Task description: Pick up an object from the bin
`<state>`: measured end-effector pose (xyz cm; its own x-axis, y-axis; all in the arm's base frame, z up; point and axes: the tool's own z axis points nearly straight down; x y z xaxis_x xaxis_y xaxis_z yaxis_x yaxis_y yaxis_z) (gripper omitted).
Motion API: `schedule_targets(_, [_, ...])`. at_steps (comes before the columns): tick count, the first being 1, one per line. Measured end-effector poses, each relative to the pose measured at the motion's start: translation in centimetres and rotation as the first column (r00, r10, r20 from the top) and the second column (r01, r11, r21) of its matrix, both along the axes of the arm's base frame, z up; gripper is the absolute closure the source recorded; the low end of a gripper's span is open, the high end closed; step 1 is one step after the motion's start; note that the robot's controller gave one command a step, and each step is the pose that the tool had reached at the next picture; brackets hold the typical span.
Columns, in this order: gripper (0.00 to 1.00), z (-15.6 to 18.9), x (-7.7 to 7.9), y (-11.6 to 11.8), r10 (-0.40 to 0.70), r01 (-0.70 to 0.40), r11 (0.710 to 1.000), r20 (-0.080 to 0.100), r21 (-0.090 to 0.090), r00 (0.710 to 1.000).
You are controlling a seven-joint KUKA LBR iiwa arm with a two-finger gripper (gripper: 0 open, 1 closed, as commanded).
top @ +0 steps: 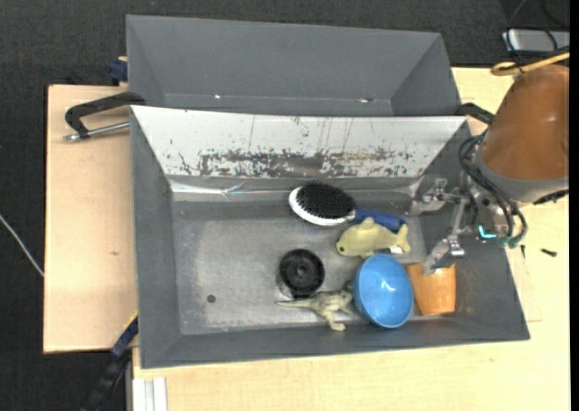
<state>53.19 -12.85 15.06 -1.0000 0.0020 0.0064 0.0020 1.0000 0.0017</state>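
My gripper [437, 224] hangs at the right side of the bin, open, with nothing between its fingers. One fingertip [442, 253] is just above an orange cup [435, 291] that stands near the front right corner. The other fingertip [431, 194] is nearer the back wall. A pale yellow fish-shaped toy [372, 239] lies just left of the gripper. A blue egg-shaped bowl [384, 290] sits beside the orange cup, touching it.
A white hairbrush [321, 204] with black bristles and a blue handle lies near the back wall. A black round thing [300, 270] and a greenish lizard toy [326, 304] lie toward the front middle. Bare floor stretches across the bin's left half.
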Motion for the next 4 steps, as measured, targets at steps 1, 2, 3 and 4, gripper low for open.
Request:
schedule_targets(1, [0.00, -6.6, 3.2, 6.8, 0.116, -0.116, 0.993, 0.017, -0.004, 0.993])
schedule_targets(2, [0.00, -4.9, 3.5, 8.2, 0.047, -0.047, 0.999, 0.014, -0.001, 0.999])
schedule_targets(3, [0.00, -4.6, 4.2, 7.1, -0.069, 0.069, 0.998, 0.012, -0.001, 0.998])
schedule_targets(4, [0.00, -7.5, 4.6, 6.8, -0.131, 0.131, 0.991, 0.009, 0.000, 0.991])
